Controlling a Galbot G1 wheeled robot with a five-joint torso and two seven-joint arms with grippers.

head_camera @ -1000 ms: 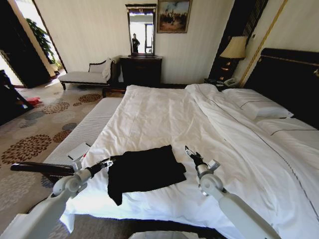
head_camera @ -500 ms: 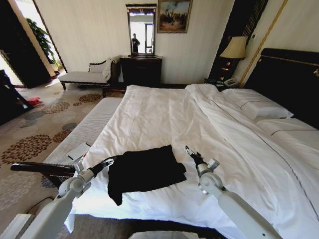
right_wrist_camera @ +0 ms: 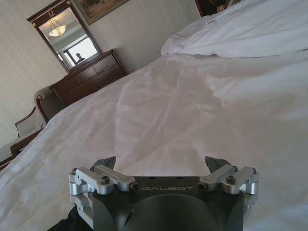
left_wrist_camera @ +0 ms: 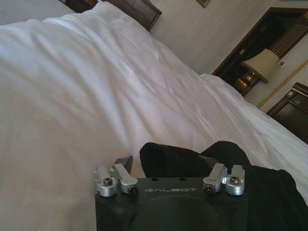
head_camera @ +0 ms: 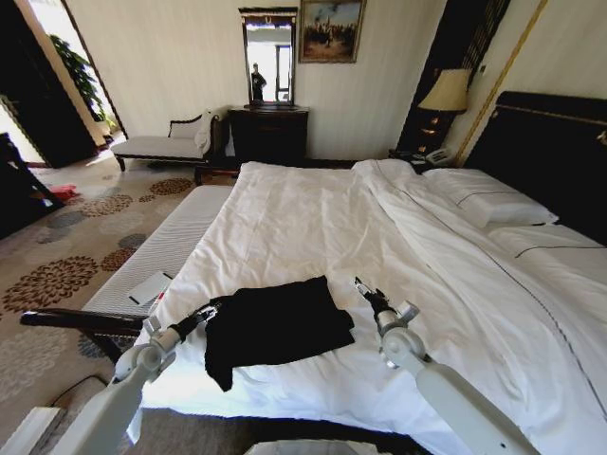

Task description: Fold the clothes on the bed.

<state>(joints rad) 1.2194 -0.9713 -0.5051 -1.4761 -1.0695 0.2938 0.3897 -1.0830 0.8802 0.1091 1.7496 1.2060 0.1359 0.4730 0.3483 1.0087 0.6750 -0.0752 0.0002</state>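
The clothes, one black T-shirt (head_camera: 275, 327), lie in a rough rectangle on the near part of the bed (head_camera: 313, 218), with one end hanging toward the front edge. My left gripper (head_camera: 211, 308) hovers at the shirt's left edge, open; in the left wrist view the black fabric (left_wrist_camera: 240, 168) already reaches between the fingers. My right gripper (head_camera: 365, 289) stands open a little off the shirt's right edge, over white sheet. The right wrist view has the spread fingertips (right_wrist_camera: 106, 161) above bare duvet and a bit of shirt (right_wrist_camera: 67, 224).
A white-cushioned bench (head_camera: 161, 251) runs along the bed's left side with a flat white item (head_camera: 150, 287) on it. Pillows (head_camera: 488, 204) and a dark headboard (head_camera: 555, 152) are at the right. A dresser (head_camera: 270, 133) and a chaise (head_camera: 161, 144) stand at the far wall.
My left arm's elbow has shifted slightly right and down while its gripper stays at the shirt's edge. The right gripper has barely moved. The shirt lies as before.
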